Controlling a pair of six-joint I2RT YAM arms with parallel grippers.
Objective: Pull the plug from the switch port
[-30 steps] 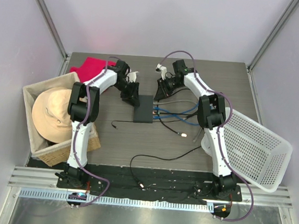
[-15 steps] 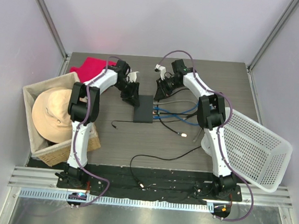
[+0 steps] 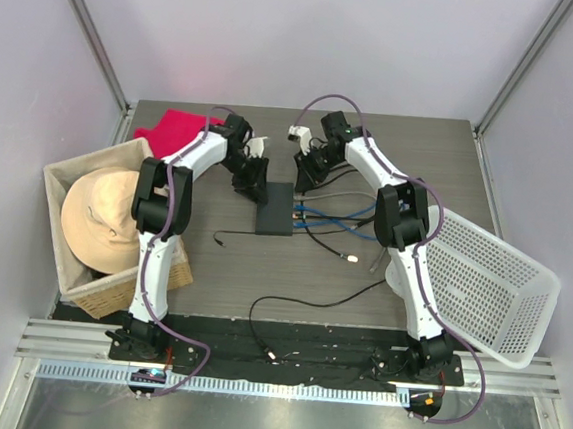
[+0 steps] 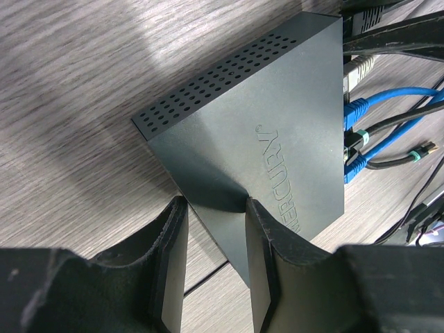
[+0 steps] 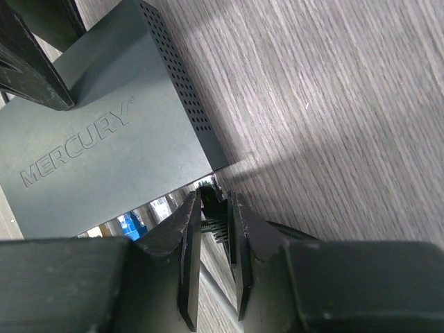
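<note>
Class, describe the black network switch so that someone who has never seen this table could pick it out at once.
On the dark wood-grain table, look at the middle. There lies the switch, a flat matte-black rectangular box. Unlike anything nearby, it has blue cables plugged into its right edge and MERCURY embossed on its lid.
</note>
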